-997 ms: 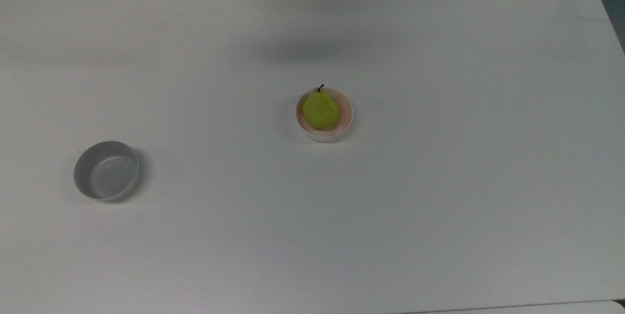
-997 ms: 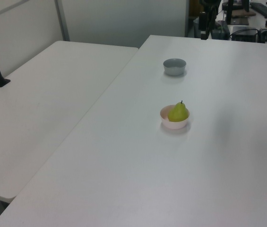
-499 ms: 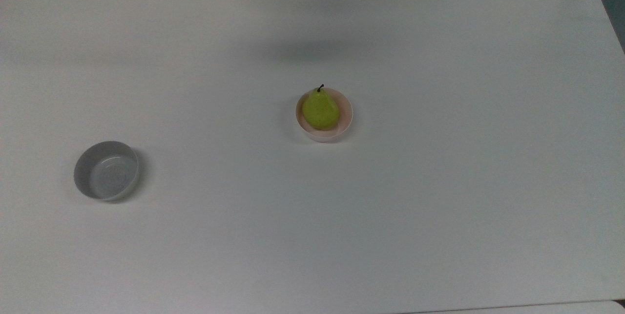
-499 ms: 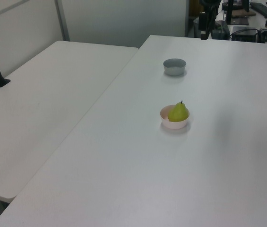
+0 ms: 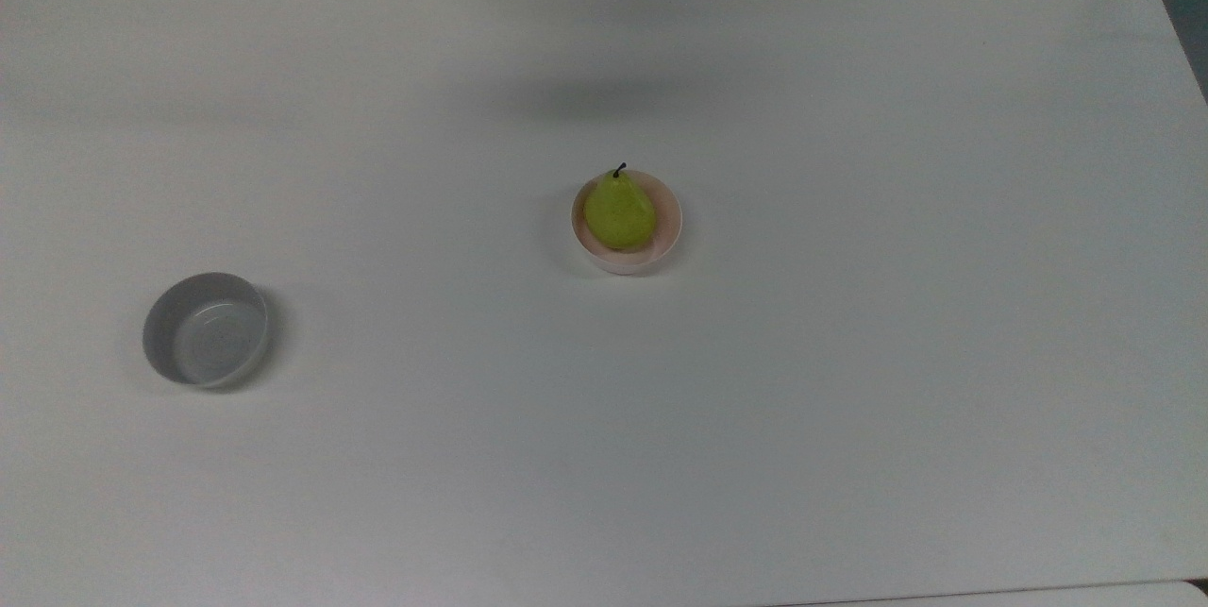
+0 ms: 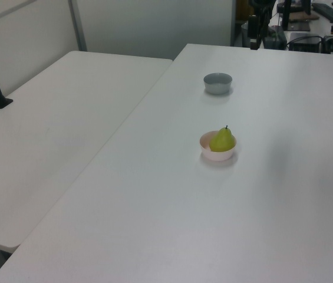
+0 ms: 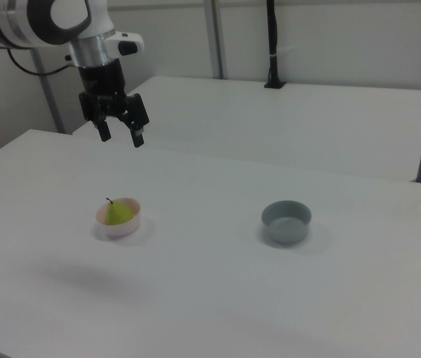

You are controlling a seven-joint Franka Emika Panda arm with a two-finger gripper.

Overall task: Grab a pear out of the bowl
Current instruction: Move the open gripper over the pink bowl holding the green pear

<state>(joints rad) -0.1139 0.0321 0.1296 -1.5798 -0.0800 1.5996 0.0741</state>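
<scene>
Nothing has shifted since the earlier frames: pear, both bowls and claw sit as they did. Reading the right view left to right, the claw (image 7: 121, 139) hangs high above the worktop (image 7: 217, 298), its fingers spread wide and holding nothing; below it and a little to the right view's left, the pear (image 7: 119, 212) rests in the bowl (image 7: 118, 221), stem up; well apart to the right view's right stands the grey bowl (image 7: 286, 221), holding nothing.
</scene>
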